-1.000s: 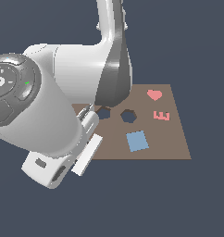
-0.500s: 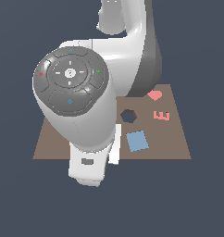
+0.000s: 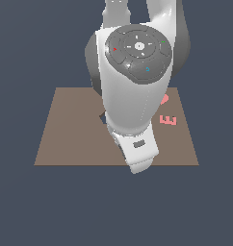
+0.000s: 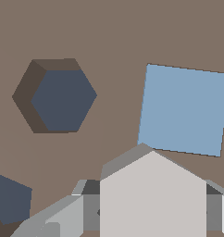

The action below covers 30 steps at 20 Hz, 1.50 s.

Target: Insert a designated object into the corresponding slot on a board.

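Two dark holes show in the board [image 4: 114, 41] in the wrist view: a pentagonal hole [image 4: 9, 199] at lower left, the hexagonal slot [image 4: 63, 99] at upper left. Lower centre, the claw [image 4: 153, 208] grips the grey hexagonal block [image 4: 153, 199]. Upper right lies a blue square [image 4: 183, 109].
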Motion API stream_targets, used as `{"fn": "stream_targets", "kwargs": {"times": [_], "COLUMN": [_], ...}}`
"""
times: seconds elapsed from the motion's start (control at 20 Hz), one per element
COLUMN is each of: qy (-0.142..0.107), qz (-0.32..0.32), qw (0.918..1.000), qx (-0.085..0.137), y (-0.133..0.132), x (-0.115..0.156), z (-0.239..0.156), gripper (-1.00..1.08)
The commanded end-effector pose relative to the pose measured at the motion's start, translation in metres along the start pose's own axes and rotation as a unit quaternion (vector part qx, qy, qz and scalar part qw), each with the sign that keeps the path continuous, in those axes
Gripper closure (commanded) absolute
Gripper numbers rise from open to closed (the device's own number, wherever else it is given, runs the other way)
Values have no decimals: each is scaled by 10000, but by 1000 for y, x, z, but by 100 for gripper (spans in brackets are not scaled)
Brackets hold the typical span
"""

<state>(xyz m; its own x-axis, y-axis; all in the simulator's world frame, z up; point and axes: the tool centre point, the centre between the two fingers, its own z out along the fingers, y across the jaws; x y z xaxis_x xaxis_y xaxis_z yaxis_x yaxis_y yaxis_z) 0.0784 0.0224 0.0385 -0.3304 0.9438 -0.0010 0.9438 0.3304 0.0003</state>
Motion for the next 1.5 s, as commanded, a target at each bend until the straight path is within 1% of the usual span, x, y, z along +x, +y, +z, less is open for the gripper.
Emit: {"fn": "stream_targets", "kwargs": {"times": [0.0,0.15,0.4,0.6,0.8,1.05,1.45], "qy": [-3,-3,-3,-3,-3,-3,-1], "qz": [-573,-1150,-1897,-2317,-2586,-2722,-2721], "qw": [9984,9934,9818,9728,9660,9622,9623], "qx": [-3,-3,-1,0,1,1,2], "y": [-9,-20,-38,-49,-57,-61,-61], "x": [16,31,48,56,61,63,62], "z": [-1,-1,-2,-2,-2,-2,8], "gripper": [108,108,108,108,108,108,108]}}
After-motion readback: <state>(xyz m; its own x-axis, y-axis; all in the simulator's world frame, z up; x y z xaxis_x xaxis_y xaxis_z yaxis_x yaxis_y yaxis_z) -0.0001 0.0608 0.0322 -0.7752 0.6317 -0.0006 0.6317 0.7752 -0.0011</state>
